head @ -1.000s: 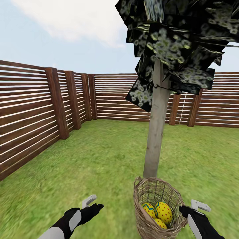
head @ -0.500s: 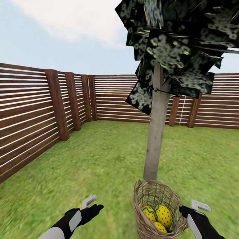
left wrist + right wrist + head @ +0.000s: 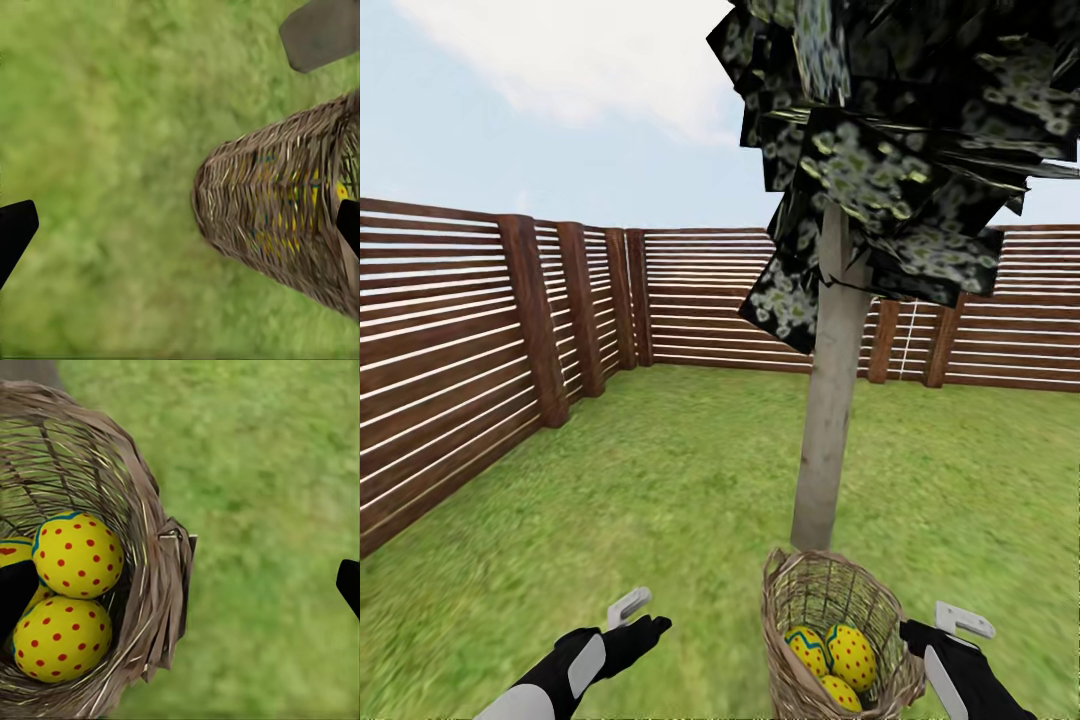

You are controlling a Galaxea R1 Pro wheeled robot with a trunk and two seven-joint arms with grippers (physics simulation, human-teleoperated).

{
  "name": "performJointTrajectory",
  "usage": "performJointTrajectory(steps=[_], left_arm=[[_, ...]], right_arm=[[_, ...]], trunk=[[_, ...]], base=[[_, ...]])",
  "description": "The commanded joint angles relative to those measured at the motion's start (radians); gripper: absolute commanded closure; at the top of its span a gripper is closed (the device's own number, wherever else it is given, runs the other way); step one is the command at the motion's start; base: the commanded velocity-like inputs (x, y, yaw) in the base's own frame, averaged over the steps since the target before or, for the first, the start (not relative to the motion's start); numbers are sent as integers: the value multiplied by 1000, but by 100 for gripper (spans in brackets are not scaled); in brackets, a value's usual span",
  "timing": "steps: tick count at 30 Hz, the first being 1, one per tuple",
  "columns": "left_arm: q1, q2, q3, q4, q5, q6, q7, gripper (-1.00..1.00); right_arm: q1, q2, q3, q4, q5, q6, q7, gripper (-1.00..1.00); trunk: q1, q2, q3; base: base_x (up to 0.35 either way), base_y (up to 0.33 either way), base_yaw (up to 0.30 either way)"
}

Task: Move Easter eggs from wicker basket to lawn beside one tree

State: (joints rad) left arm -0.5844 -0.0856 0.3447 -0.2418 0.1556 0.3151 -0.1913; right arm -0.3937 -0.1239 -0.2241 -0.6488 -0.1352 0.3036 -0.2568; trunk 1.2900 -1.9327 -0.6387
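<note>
right hand (image 3: pixel 916 632) was open at the rim of the basket (image 3: pixel 800 600), which stood upright on the lawn (image 3: pixel 660 480) near the tree (image 3: pixel 828 420); left hand (image 3: pixel 650 625) hung released. eggs (image 3: pixel 850 655) could roll out early and scatter if it tipped.

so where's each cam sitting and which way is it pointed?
Head view: on the head, facing forward and down at the tree, wicker basket and fence; both forearms show.
Left wrist view: on the left arm, looking down at the lawn and the basket's outer wall; dark fingertips at the edges.
Right wrist view: on the right arm, looking into the basket at the Easter eggs.
All three share the basket.
</note>
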Motion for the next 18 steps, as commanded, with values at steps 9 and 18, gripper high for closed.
performJointTrajectory(steps=[9,18], left_arm=[[0,0,2,-2,10,8,0,-100],[0,0,2,-2,10,8,0,-100]], right_arm=[[-1,0,2,-2,-11,4,-5,-100],[0,1,2,0,-11,3,-5,-100]], trunk=[[-35,63,27],[-69,126,55]], base=[[-220,0,0],[-28,0,0]])
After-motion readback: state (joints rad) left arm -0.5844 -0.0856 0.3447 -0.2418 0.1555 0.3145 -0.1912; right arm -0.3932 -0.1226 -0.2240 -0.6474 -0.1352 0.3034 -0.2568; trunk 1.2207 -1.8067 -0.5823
